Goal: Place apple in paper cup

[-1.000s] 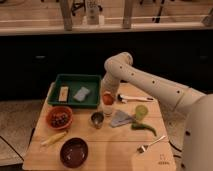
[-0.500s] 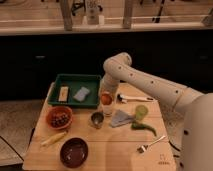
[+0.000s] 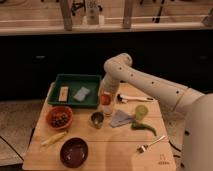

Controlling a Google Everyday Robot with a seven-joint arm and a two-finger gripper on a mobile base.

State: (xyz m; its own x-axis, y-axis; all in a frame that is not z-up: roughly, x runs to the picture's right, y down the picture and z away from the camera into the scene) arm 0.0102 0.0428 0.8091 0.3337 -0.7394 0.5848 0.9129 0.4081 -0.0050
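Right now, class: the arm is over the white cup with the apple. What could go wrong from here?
1. The apple looks about as wide as the paper cup, so it may catch on the rim or tip the cup.
2. The gripper hangs close above; a sideways move could topple the cup toward the metal cup.

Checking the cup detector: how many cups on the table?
3. Paper cup under the tool, apple at its mouth; metal cup front-left of it; yellow-green cup to the right. None seems hidden.
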